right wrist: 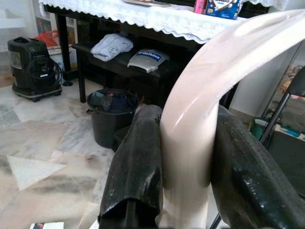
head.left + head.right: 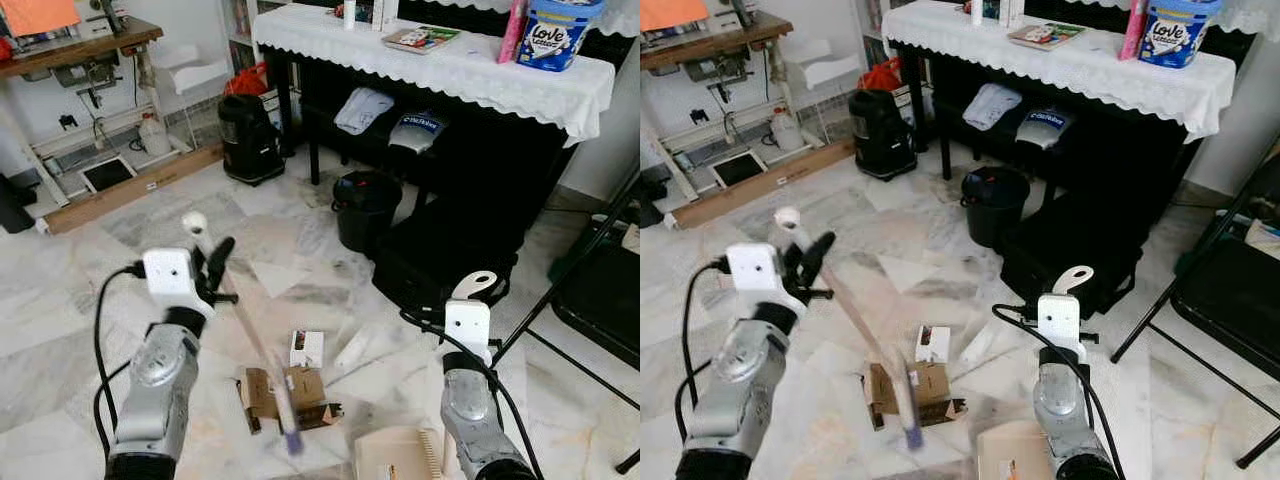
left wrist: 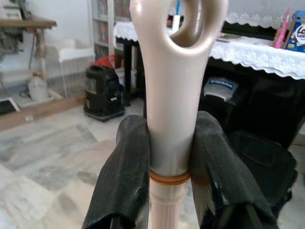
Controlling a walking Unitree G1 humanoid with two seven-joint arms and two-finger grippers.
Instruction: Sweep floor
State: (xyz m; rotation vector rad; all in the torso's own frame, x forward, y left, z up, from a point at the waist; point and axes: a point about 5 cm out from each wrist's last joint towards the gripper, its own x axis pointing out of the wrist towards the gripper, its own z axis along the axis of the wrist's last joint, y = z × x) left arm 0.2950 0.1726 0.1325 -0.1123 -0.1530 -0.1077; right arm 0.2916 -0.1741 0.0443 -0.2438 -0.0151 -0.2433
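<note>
My left gripper is shut on the top of a beige broom handle, which slants down to a purple brush end on the marble floor. That end rests by torn brown cardboard scraps and a small white box. In the left wrist view both black fingers clamp the handle below its loop. My right gripper is shut on the curved beige handle of a dustpan, which lies on the floor at the bottom edge, right of the scraps.
A black bin and a black bag stand ahead under a table with a white lace cloth. A black vacuum and a wooden plank are far left. A folding chair is on the right.
</note>
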